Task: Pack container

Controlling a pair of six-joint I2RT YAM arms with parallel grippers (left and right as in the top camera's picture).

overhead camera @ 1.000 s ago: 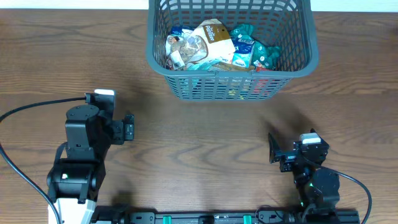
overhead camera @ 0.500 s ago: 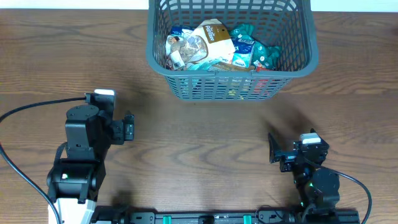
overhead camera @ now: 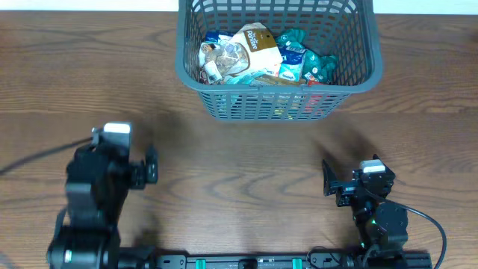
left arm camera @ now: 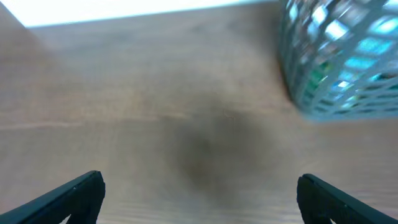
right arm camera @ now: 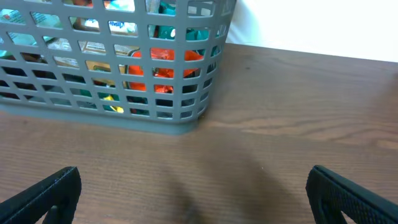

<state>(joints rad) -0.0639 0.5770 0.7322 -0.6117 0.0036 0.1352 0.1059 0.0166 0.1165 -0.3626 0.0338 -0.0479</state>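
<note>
The dark grey slotted container point(overhead camera: 196, 82) stands at the back middle of the table, filled with several snack packets point(overhead camera: 258, 52). It also shows blurred in the left wrist view point(left arm camera: 298, 93) and sharp in the right wrist view point(right arm camera: 180, 121). My left gripper point(overhead camera: 151, 164) is open and empty at the front left, well short of the container; its fingers frame bare wood in the left wrist view point(left arm camera: 199, 196). My right gripper point(overhead camera: 327, 178) is open and empty at the front right, over bare wood in the right wrist view point(right arm camera: 193, 193).
The brown wooden table point(overhead camera: 246, 157) lies between the grippers and the container. A black cable point(overhead camera: 30, 153) runs off to the left from the left arm. A white wall edge point(right arm camera: 311, 25) shows behind the table.
The left arm has shifted down and a little left, and appears motion-blurred. The right arm and the container have not moved.
</note>
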